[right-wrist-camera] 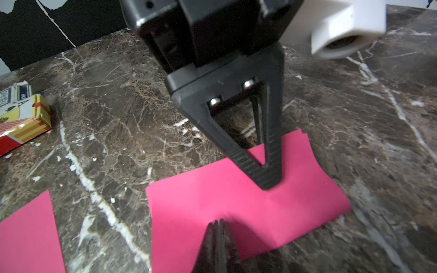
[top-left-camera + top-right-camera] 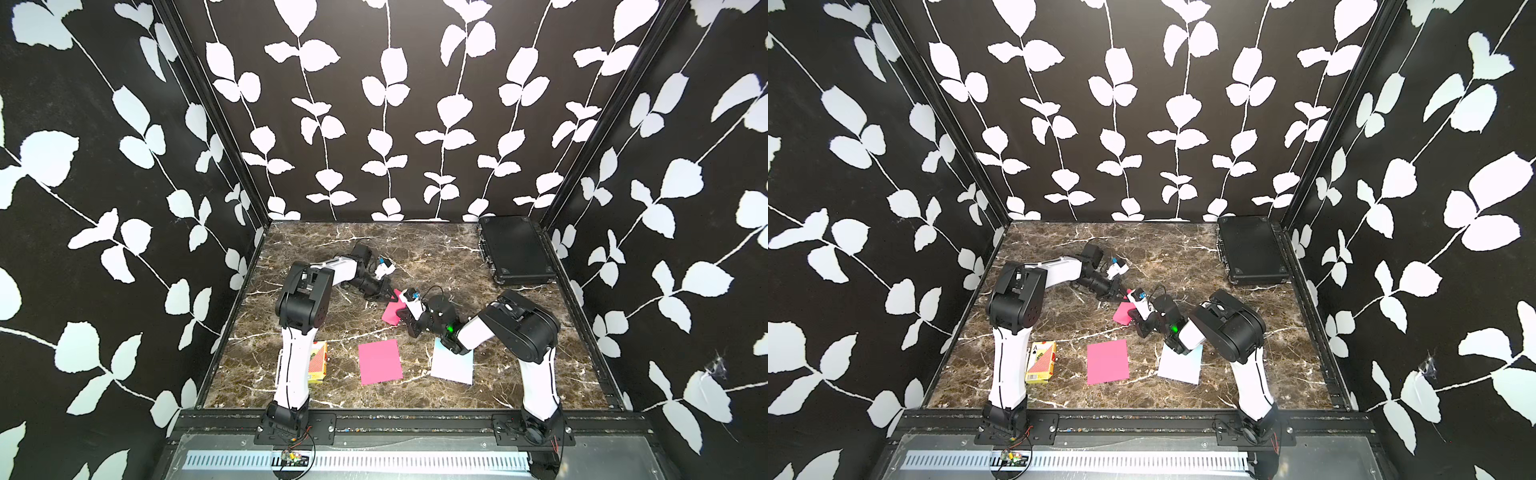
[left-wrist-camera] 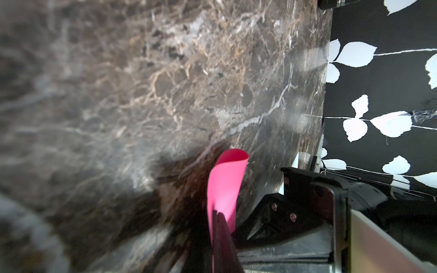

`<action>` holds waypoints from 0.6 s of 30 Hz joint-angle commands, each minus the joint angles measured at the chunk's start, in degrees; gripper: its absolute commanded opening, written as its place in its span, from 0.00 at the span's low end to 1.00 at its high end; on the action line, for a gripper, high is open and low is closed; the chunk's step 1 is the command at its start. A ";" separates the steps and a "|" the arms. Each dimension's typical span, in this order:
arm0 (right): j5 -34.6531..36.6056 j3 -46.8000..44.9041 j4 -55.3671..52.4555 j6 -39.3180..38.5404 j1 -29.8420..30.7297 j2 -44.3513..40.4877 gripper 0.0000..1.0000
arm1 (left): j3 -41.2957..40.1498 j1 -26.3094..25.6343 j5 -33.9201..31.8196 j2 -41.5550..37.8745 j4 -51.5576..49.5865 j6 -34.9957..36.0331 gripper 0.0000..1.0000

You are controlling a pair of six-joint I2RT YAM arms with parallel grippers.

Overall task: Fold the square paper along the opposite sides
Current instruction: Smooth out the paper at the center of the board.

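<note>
The square paper is pink and lies doubled over mid-table, its two free edges stacked on the side toward the left arm. It shows in both top views. In the left wrist view its fold bulges as an open loop. My left gripper is shut, both fingers above the sheet, and the tip presses the top layer a little in from the free edges. My right gripper is also shut, with nothing between its fingers. Its tip rests on the top layer near the folded side.
A flat pink sheet and a pale sheet lie near the front; the right arm's wrist hangs over the pale one. A playing-card box sits by the left arm's base. A black case lies at the back right.
</note>
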 commanded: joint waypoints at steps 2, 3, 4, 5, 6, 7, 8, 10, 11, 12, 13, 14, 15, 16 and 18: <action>1.33 -3.86 -3.94 -1.16 2.75 0.95 0.06 | -0.79 0.43 -2.26 0.79 -0.40 1.10 0.00; 1.74 -4.28 -4.15 -1.51 3.10 0.78 0.05 | -0.66 0.47 -2.50 0.79 -0.92 1.49 0.00; 2.13 -4.67 -4.28 -1.68 3.43 0.66 0.05 | -0.59 0.50 -2.70 0.79 -1.22 1.69 0.00; 2.59 -5.31 -4.24 -1.81 3.90 0.57 0.05 | -0.55 0.46 -2.88 0.79 -1.46 1.93 0.00; 3.04 -5.79 -4.18 -1.84 4.34 0.35 0.06 | -0.45 0.50 -2.97 0.79 -1.60 1.99 0.00; 3.54 -6.41 -3.91 -1.77 4.74 0.15 0.06 | -0.43 0.50 -2.97 0.79 -1.56 2.05 0.00; 4.08 -7.13 -3.50 -1.64 5.16 -0.03 0.05 | -0.43 0.52 -3.04 0.79 -1.51 2.05 0.00; 4.80 -8.30 -2.87 -1.56 6.03 -0.59 0.05 | -0.37 0.48 -3.06 0.79 -1.48 2.05 0.00; 5.13 -8.81 -2.81 -1.54 6.40 -0.89 0.05 | -0.22 0.46 -3.06 0.79 -1.67 2.07 0.00; 5.35 -9.23 -2.83 -1.57 6.68 -1.17 0.05 | -0.09 0.45 -3.05 0.77 -1.90 2.20 0.00; 5.51 -9.50 -2.82 -1.62 6.99 -1.36 0.05 | 0.03 0.51 -3.17 0.72 -2.03 2.31 0.00; 5.75 -9.72 -2.83 -1.68 7.36 -1.44 0.05 | -0.02 0.46 -3.25 0.62 -2.13 2.38 0.00; 6.06 -9.88 -2.81 -1.81 7.63 -1.50 0.05 | -0.02 0.46 -3.30 0.47 -2.13 2.40 0.00; 6.37 -10.05 -2.91 -2.05 8.06 -1.62 0.05 | -0.11 0.41 -3.32 0.28 -2.09 2.36 0.00; 6.99 -10.44 -3.17 -2.32 8.71 -2.09 0.05 | -0.19 0.38 -3.40 0.03 -2.21 2.45 0.00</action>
